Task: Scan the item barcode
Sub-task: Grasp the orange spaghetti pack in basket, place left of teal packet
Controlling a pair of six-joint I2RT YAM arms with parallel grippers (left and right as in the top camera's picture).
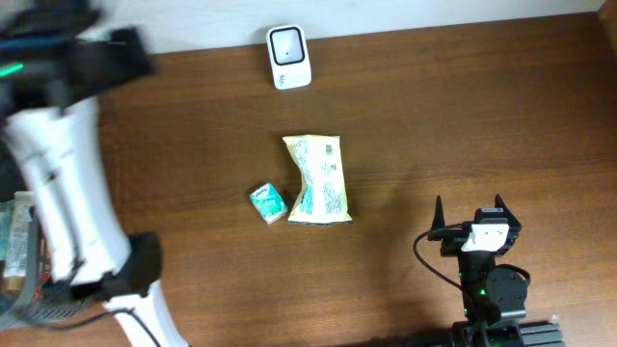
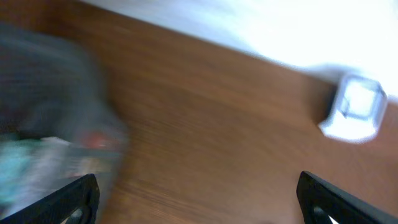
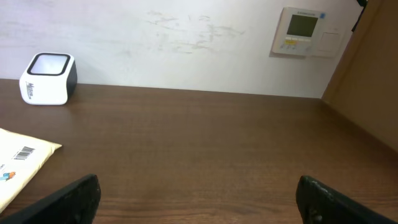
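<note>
1. Overhead: the crinkled yellow packet (image 1: 318, 180) lies flat on the wood-grain worktop (image 1: 463, 116), ahead-left of the right pincer (image 1: 470, 207), jaws apart; the rounded white scanner (image 1: 289, 56) stands beyond it.
2. Left wrist: blurred; left pincer (image 2: 199, 202) apart and empty, scanner ahead-right.
3. Right wrist: barcode (image 3: 23, 152) faces up, ahead-left of the parted pincer. Recommended: grip an edge clear of the barcode, present it square to the scanner window.

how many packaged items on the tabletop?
2. A cream-and-teal crinkled plastic pouch sits mid-table; a small teal cardboard box lies just left of its lower end. More may be hidden behind the white arm at the left edge.
</note>
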